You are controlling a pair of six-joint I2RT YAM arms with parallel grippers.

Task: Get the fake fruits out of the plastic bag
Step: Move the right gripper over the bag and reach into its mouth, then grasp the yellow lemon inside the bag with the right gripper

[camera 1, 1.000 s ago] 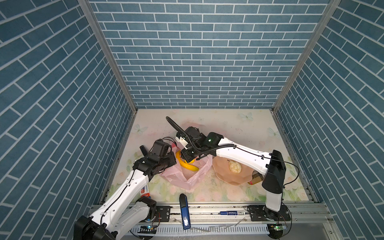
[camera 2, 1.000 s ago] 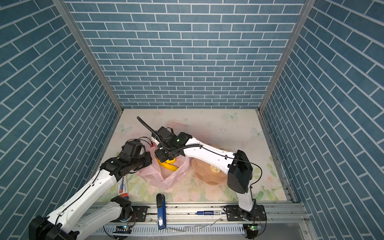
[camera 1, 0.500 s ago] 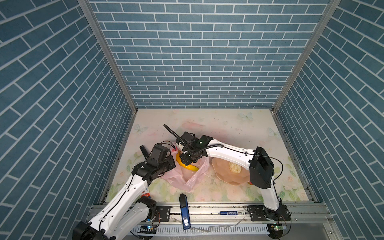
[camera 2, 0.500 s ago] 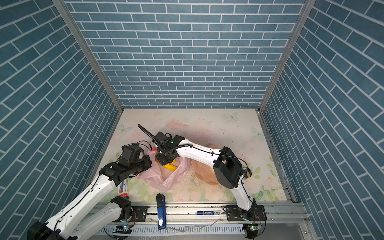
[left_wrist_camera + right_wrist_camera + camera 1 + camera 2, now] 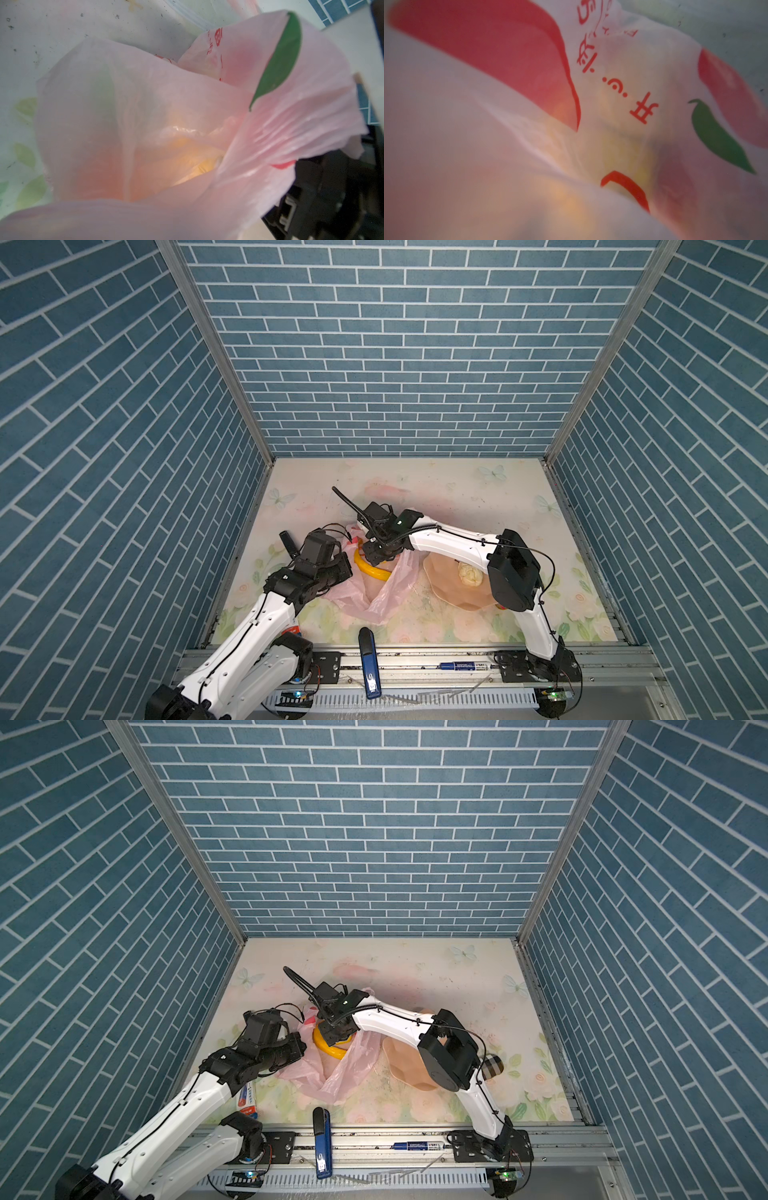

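On the front rail lie a blue device and a blue marker. Just behind them, the left gripper has its fingers closed on the left rim of the plastic bag. The bag lies crumpled on the tabletop, left of centre, with its film lifted toward that gripper. A yellow banana curves in the bag's open mouth, with the right gripper right over it. Film covers the right wrist view, so I cannot tell whether those fingers are open or closed. Blurred yellow and orange fake fruits glow through the film. To the right, a cream ball sits on the peach plate, outside the bag.
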